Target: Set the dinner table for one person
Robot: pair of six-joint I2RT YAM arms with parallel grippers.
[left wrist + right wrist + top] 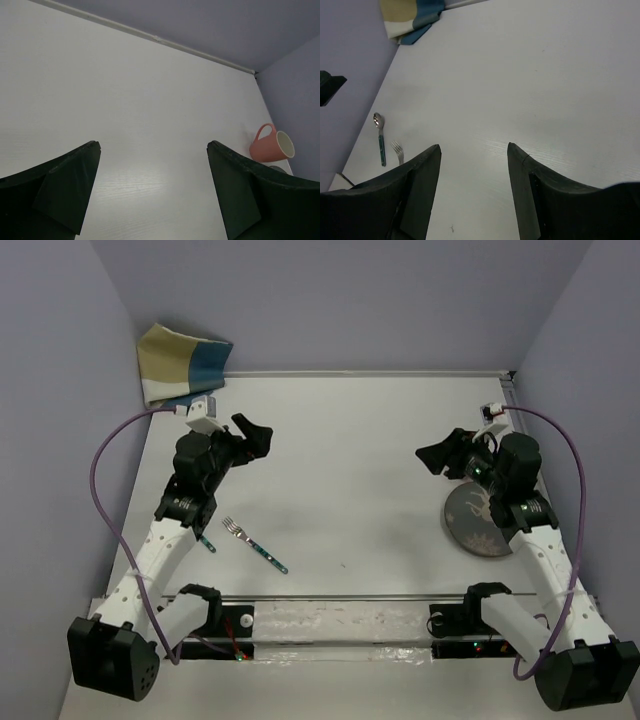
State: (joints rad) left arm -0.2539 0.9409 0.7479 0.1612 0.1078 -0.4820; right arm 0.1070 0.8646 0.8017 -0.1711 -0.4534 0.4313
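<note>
The dinner table (pixel 350 440) is a wide white top. On it, a fork (pixel 250 543) with a teal handle lies near the left arm, and a teal-handled spoon (pixel 380 137) lies beside the fork (pixel 397 150) in the right wrist view. A dark patterned plate (pixel 475 525) sits partly under the right arm. A pink mug (pixel 270 144) stands at the right in the left wrist view. My left gripper (pixel 255 435) (pixel 152 145) hangs open above bare table. My right gripper (pixel 435 455) (pixel 474 146) is also open, with nothing between its fingers.
A blue, tan and white cloth placemat (pixel 180 362) (pixel 410 17) is bunched in the far left corner against the wall. Lilac walls close the table on three sides. A metal rail (pixel 340 597) runs along the near edge by the arm bases.
</note>
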